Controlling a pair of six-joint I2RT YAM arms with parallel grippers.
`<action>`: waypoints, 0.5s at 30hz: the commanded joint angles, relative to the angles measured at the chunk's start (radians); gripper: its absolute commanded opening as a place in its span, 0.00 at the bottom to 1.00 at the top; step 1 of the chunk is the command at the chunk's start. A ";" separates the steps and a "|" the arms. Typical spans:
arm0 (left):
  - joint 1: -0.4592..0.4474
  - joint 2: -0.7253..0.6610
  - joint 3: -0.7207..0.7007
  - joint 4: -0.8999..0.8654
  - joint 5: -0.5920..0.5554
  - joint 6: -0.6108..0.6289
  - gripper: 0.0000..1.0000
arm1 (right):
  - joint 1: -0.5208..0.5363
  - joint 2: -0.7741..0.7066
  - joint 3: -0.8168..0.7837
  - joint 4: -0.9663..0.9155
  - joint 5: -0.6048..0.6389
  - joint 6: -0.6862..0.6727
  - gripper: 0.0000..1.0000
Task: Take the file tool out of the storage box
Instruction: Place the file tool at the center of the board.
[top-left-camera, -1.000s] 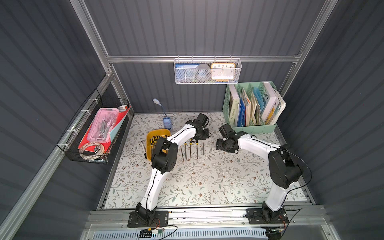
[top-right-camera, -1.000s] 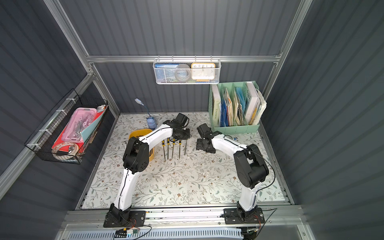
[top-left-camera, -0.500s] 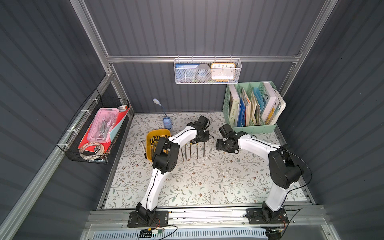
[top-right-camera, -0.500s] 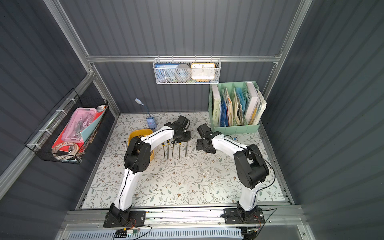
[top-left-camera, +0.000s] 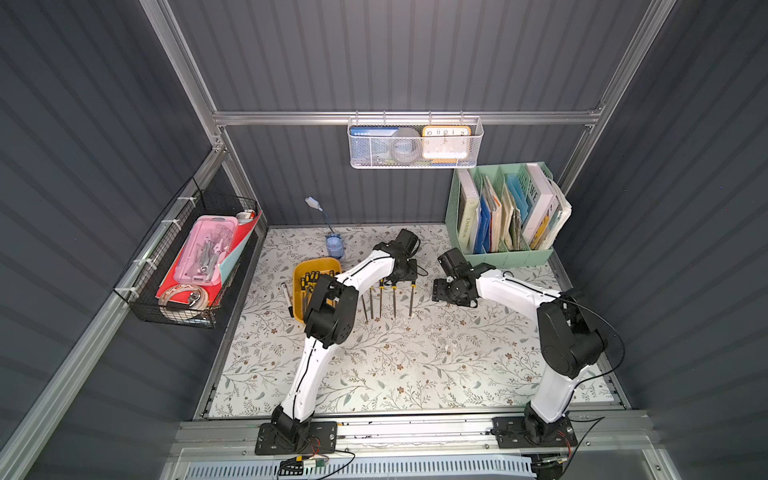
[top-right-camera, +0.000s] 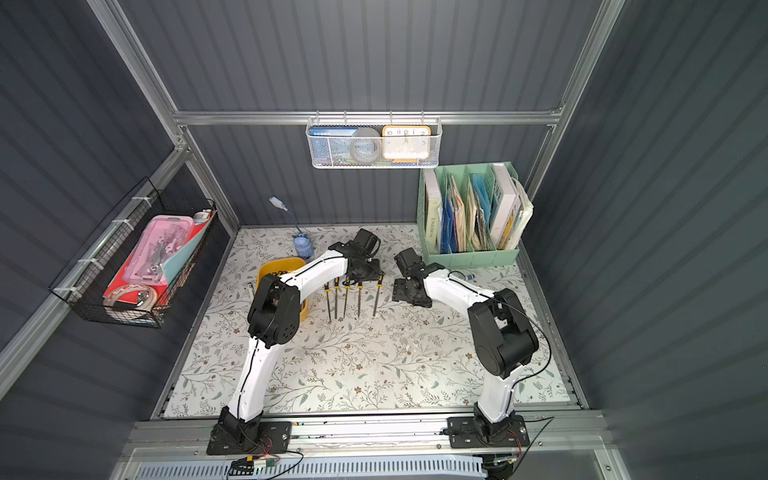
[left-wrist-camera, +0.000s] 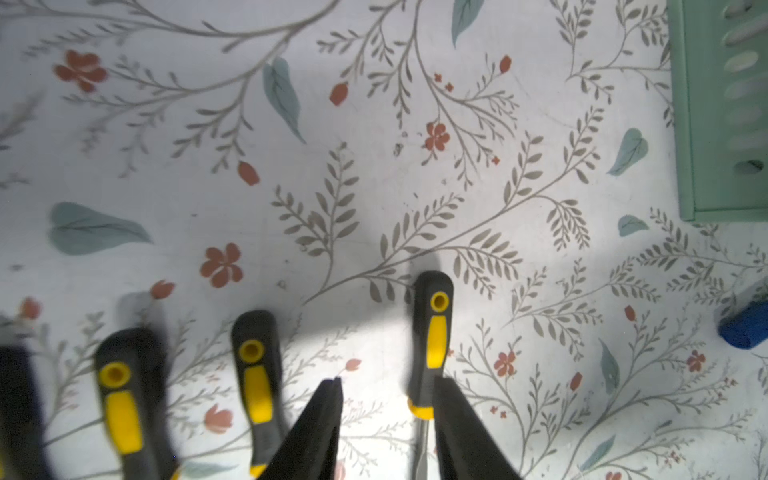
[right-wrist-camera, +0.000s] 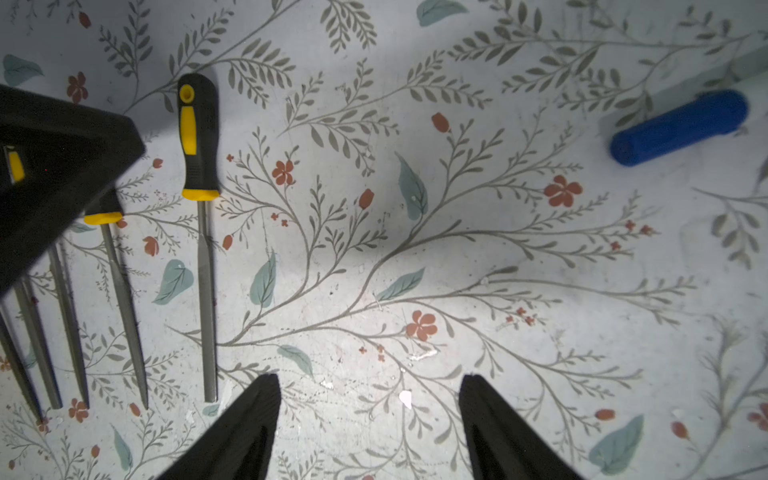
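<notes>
The mustard-yellow storage box (top-left-camera: 312, 264) (top-right-camera: 277, 262) sits at the table's back left with several black-and-yellow files in it. Several more files lie side by side on the table to its right. The rightmost file (top-left-camera: 411, 300) (top-right-camera: 376, 301) (left-wrist-camera: 431, 332) (right-wrist-camera: 198, 137) lies flat between the parted jaws of my left gripper (top-left-camera: 401, 271) (top-right-camera: 365, 270) (left-wrist-camera: 388, 380), close against one finger. That gripper is open and hovers over the handles. My right gripper (top-left-camera: 446, 291) (top-right-camera: 406, 293) (right-wrist-camera: 369, 376) is open and holds nothing, just right of the row.
A mint-green file organiser (top-left-camera: 505, 254) stands at the back right and a blue cylinder (right-wrist-camera: 677, 126) lies in front of it. A blue cup (top-left-camera: 334, 246) stands behind the box. A black wire basket (top-left-camera: 178, 266) hangs on the left wall, a white mesh basket (top-left-camera: 415, 141) at the back.
My left gripper has come down over the right end of the row and its jaws have parted, letting go of the file. The right arm has not moved.
</notes>
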 joint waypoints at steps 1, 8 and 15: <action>0.097 -0.179 -0.006 -0.083 -0.059 0.002 0.41 | -0.001 -0.016 -0.007 -0.013 -0.008 -0.007 0.74; 0.316 -0.399 -0.251 -0.080 -0.049 0.072 0.37 | -0.001 0.002 0.008 -0.011 -0.017 -0.003 0.74; 0.424 -0.401 -0.349 -0.042 -0.022 0.165 0.35 | 0.001 0.012 0.019 -0.017 -0.021 -0.006 0.73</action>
